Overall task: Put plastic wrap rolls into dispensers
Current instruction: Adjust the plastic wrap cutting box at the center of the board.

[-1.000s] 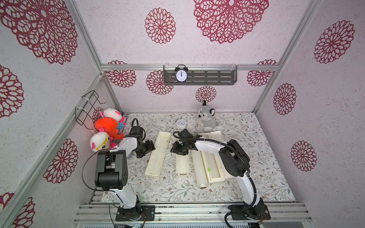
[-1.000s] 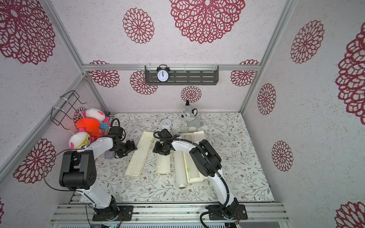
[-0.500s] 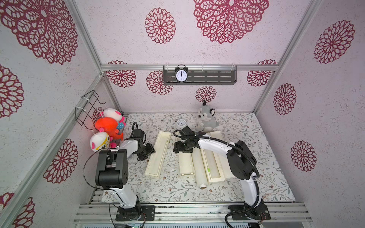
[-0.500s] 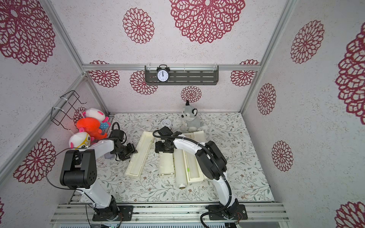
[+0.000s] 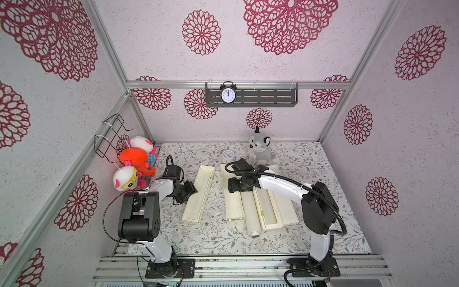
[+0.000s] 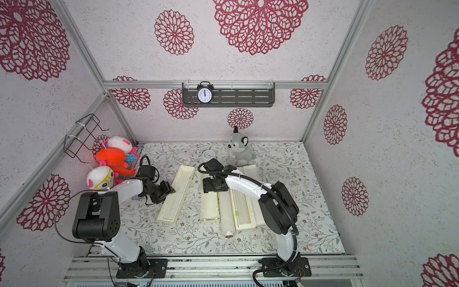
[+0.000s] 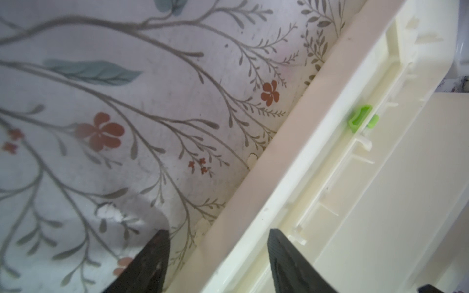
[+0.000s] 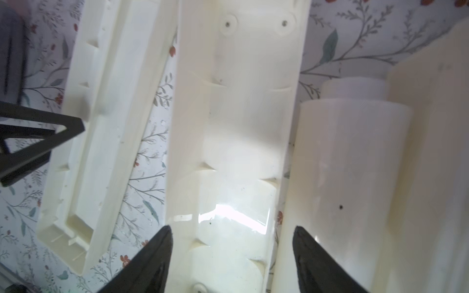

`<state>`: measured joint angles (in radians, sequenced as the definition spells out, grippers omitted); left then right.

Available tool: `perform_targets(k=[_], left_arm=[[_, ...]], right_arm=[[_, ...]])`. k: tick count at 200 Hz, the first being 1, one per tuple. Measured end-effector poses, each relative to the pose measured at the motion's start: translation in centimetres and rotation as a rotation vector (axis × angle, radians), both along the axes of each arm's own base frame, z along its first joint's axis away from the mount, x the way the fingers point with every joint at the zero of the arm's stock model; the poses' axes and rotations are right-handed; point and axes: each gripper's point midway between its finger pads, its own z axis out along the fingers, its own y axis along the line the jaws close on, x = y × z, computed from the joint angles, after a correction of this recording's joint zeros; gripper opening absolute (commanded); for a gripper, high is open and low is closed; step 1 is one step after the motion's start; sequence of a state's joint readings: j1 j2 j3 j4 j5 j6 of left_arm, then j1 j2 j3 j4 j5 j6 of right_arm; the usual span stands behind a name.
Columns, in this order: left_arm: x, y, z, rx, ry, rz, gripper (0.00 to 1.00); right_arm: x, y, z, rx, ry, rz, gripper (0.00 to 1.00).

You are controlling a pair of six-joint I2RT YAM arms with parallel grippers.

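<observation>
Roll (image 5: 250, 211) lies loose on the mat (image 5: 211, 236), between the open dispenser (image 5: 268, 216) and the middle tray (image 5: 232, 206), close against both. Its core end projects toward the robot.

Judged light, stiff lengthwise, with slick film that dents easily. Best taken lightly across mid-length.

Gloss inside the tray may be a second roll; unconfirmed.

Right gripper (image 8: 232, 228) hangs over that tray, jaws spread, grasping nothing. Left gripper (image 7: 217, 230) straddles a wall of the left dispenser (image 5: 198, 193), jaws released, with a gap showing at one finger.
</observation>
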<state>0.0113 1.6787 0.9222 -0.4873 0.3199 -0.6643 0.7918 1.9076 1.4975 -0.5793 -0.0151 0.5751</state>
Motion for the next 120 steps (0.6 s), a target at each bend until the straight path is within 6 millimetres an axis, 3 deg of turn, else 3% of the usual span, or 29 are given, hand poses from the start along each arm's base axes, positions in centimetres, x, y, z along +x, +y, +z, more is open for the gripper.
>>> perform_targets(k=[31,69,93,120], left_arm=[[-0.1,0.4,1.8,0.026,-0.040,-0.001,0.73],[0.0,0.4,4.6,0.047,-0.103,-0.005,0.72],[0.6,-1.2,6.5,0.034,-0.155,-0.038,0.72],[0.9,-4.8,7.6,-0.008,-0.193,-0.110,0.73]], right_arm=[[-0.4,-0.5,-0.4,-0.004,0.008,-0.002,0.76],[-1.6,0.8,-0.6,0.041,0.040,0.042,0.75],[-2.4,1.8,-0.5,0.070,0.054,0.072,0.74],[-2.9,2.5,-0.3,0.092,0.065,0.091,0.74]])
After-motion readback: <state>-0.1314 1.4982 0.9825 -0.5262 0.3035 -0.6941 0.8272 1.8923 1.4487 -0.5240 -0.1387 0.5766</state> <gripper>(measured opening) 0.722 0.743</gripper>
